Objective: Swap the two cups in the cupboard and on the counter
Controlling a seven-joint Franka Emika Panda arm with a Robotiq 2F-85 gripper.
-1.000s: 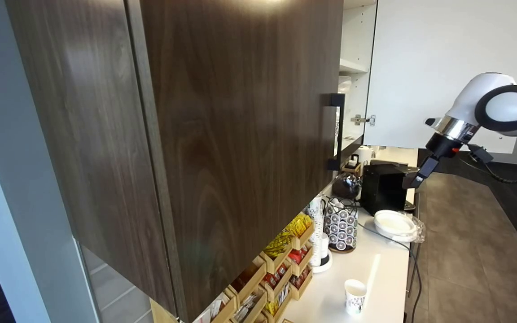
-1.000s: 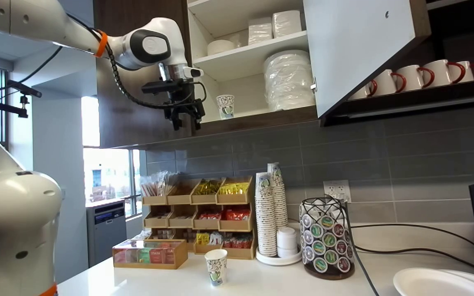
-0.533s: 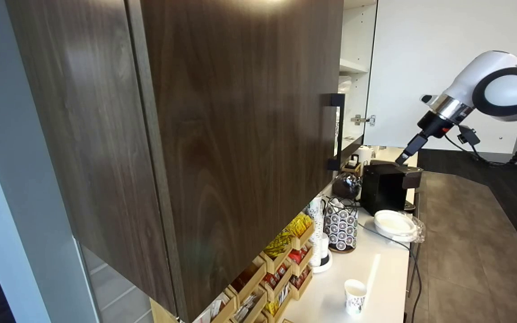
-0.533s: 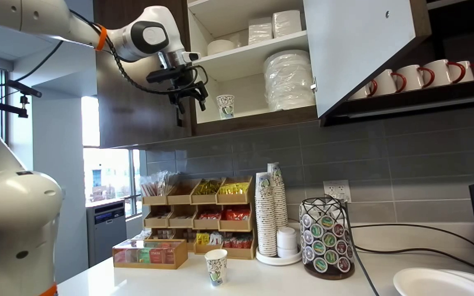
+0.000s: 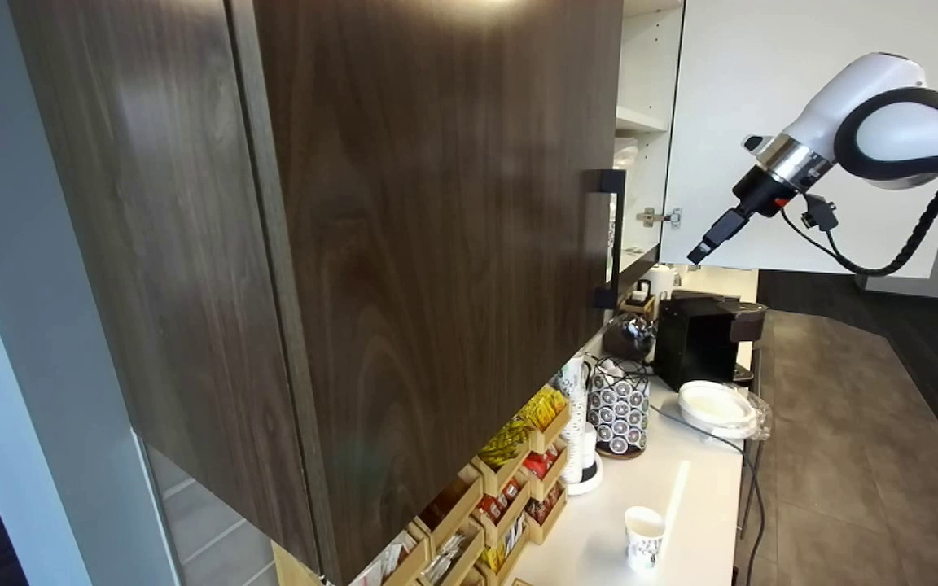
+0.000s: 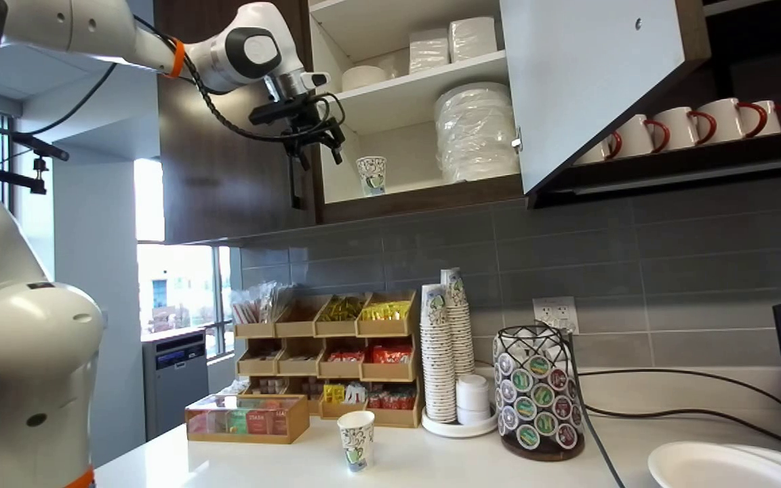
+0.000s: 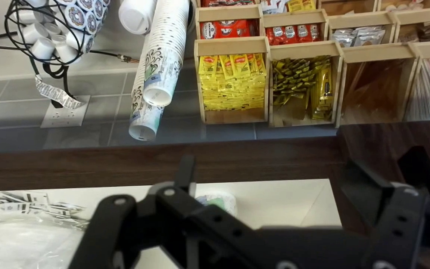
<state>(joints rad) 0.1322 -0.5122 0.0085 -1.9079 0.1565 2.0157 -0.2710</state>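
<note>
A small white patterned paper cup (image 6: 371, 176) stands upright on the lowest shelf of the open cupboard (image 6: 424, 201), near its left wall. In the wrist view this cup (image 7: 222, 201) is partly hidden behind a gripper finger. Another such cup (image 6: 356, 442) stands upright on the white counter (image 6: 282, 468), below the cupboard; this cup (image 5: 644, 537) also shows in an exterior view. My gripper (image 6: 321, 164) is open and empty, fingers pointing down toward the cupboard opening, left of the shelf cup and apart from it. In an exterior view the gripper (image 5: 695, 256) is in front of the opening.
The open cupboard door (image 6: 587, 81) stands right of the opening. A black bar handle (image 6: 294, 186) is close to the gripper. Wrapped plates (image 6: 475, 132) share the shelf. A snack rack (image 6: 343, 348), cup stacks (image 6: 438, 359) and a pod canister (image 6: 539, 400) stand on the counter.
My gripper has moved up and toward the cupboard opening, nearer the height of the shelf cup. Both cups have stayed where they were.
</note>
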